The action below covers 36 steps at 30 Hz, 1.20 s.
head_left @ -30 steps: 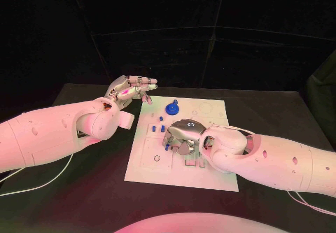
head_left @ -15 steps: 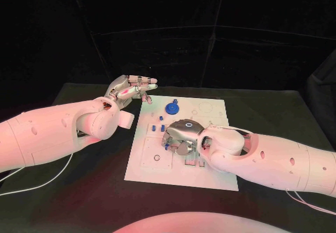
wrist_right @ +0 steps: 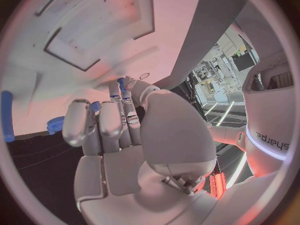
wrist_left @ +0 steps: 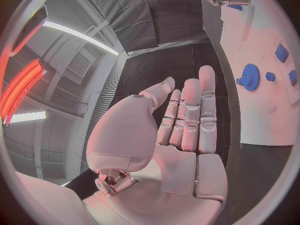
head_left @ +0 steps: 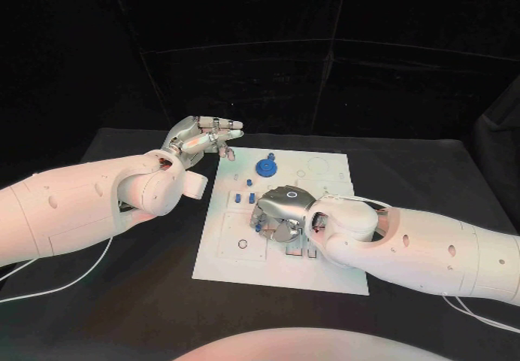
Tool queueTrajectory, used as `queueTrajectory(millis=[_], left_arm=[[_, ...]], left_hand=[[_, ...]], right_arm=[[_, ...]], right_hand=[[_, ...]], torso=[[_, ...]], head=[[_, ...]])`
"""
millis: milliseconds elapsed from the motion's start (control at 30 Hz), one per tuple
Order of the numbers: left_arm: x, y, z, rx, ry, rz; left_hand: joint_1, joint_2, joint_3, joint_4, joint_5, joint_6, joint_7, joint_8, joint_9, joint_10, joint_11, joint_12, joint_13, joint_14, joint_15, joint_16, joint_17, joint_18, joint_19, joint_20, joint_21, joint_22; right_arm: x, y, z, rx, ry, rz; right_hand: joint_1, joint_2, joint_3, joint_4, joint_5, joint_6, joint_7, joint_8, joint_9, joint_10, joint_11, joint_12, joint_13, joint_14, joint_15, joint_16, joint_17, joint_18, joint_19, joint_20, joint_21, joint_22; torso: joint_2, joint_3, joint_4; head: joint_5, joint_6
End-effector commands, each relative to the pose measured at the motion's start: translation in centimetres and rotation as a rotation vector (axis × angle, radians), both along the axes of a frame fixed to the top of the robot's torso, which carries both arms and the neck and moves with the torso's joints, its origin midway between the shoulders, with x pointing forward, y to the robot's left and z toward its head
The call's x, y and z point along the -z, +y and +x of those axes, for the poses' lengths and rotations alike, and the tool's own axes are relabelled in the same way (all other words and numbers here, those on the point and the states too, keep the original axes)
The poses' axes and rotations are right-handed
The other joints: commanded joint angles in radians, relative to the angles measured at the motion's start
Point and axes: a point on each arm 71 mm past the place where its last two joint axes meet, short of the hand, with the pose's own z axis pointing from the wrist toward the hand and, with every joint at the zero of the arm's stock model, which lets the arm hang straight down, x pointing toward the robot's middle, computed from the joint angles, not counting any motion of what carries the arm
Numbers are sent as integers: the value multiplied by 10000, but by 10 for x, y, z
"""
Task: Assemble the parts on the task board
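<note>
White rectangular task board (head_left: 284,259) lay mid-worktop (head_left: 130,301), running toward the far edge. Left robot hand (head_left: 204,136) hovered off the board's far-left corner, fingers straight and side by side, holding nothing. Right robot hand (head_left: 281,215) hovered palm-down over the board's middle, fingers curled above it by a small blue peg (wrist_right: 121,83); cannot tell whether it pinched anything. Blue toothed gear (head_left: 267,166) stood near the board's far edge, small blue parts (head_left: 237,198) just nearer, left of right robot hand.
</note>
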Motion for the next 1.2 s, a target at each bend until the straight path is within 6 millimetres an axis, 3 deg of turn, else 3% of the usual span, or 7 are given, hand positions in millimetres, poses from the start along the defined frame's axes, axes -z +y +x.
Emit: queueTrajectory(millis=[33, 267, 400, 600, 867, 1033, 1200], left_arm=[[-1, -1, 0, 122, 23, -72], [0, -1, 0, 131, 49, -64], [0, -1, 0, 141, 64, -60], [3, 2, -1, 128, 140, -1], [4, 2, -2, 147, 171, 20], [5, 1, -2, 187, 203, 34], [6, 1, -2, 208, 226, 43]], left_hand=[[11, -33, -9, -41, 46, -3, 36, 60, -16, -97, -14, 61, -13, -82, 17, -13, -20, 124, -14, -32, -42, -12], [8, -38, -11, -43, 46, -6, 35, 63, -16, -112, -12, 60, -18, -88, 20, -14, -27, 124, -16, -31, -47, -16], [7, -41, -13, -44, 47, -9, 35, 66, -16, -128, -10, 60, -22, -95, 22, -15, -33, 123, -20, -29, -53, -21], [7, -41, -13, -44, 47, -9, 35, 66, -16, -128, -10, 60, -22, -95, 22, -15, -33, 123, -20, -29, -53, -21], [6, -44, -14, -46, 46, -10, 35, 70, -15, -141, -9, 61, -25, -102, 24, -16, -40, 123, -23, -27, -59, -26], [6, -44, -14, -46, 46, -10, 35, 70, -15, -141, -9, 61, -25, -102, 24, -16, -40, 123, -23, -27, -59, -26], [6, -44, -14, -46, 46, -10, 35, 70, -15, -141, -9, 61, -25, -102, 24, -16, -40, 123, -23, -27, -59, -26]], right_arm=[[-3, 0, 0, 26, -235, 421], [-9, -5, 2, 273, -643, 1197], [-14, -13, 0, 406, -769, 1778], [-20, -50, -6, 1081, -349, 1994], [-30, -94, 5, 2079, -439, 537], [-31, -108, 12, 2564, -589, 11], [-29, -112, 17, 2757, -618, -185]], right_hand=[[-105, -11, -121, -1, 65, -162, 36, -30, -9, -228, 57, -36, -11, 106, 102, -115, -141, 36, -166, 24, -140, -193], [-182, -65, -973, 23, -36, -1187, 151, -25, -11, -1503, 238, 52, -4, -360, 243, -1426, -1819, 410, -1304, 178, -1392, -1943], [-137, 15, -1287, 39, -14, -1232, 150, -1, 9, -1546, 228, 213, 25, -346, 235, -1541, -1968, 423, -1298, 176, -1516, -2069], [-60, 152, -1594, 77, 137, -988, 88, 69, 45, -1212, 147, 592, 46, -194, 168, -1405, -1832, 367, -1017, 118, -1401, -1868], [-140, 35, -2727, 353, 238, -1303, -161, 6, 7, -1748, 107, 635, 14, -241, 161, -1689, -2220, 435, -1158, 71, -1726, -2256], [227, 178, -3755, 789, 13, -1381, -146, -8, 16, -2038, 152, 806, 12, -233, 168, -1840, -2441, 451, -1164, 99, -1898, -2440], [463, 298, -3973, 972, -14, -1383, -175, -8, 17, -2133, 161, 886, 10, -233, 172, -1893, -2522, 453, -1152, 107, -1945, -2487]], torso=[[2, 1, 5], [-3, 0, -1], [-12, 11, -9], [-35, -3, -37], [-45, 14, -104], [-56, 9, -92], [-37, -4, -89]], head=[[-13, 14], [-39, 54], [-49, 96], [-147, 178], [-257, 303], [-269, 338], [-270, 355]])
